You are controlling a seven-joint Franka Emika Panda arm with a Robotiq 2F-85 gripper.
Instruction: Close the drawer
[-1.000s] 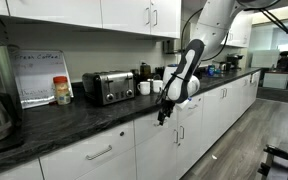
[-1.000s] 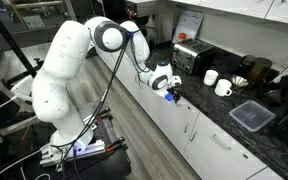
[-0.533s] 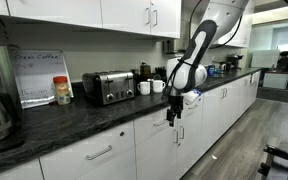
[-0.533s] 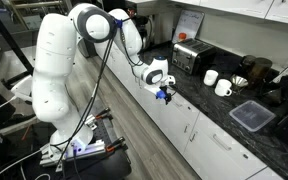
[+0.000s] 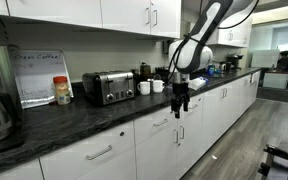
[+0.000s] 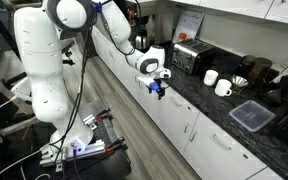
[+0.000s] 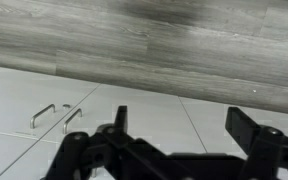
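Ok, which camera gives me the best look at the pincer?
The wrist view. The pincer fills the lower part of the picture up close, and its jaws stand wide apart with nothing between them. In both exterior views it is only a small dark shape below the white arm, too small to read the gap.

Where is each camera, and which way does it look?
An exterior view: at counter height, looking along the counter past the toaster; shows arm and gripper.
An exterior view: high up, looking down across floor and counter; shows most of the arm.
Wrist view: on the wrist, facing cabinet doors and floor; shows the open gripper.
Both exterior views share toaster and gripper.
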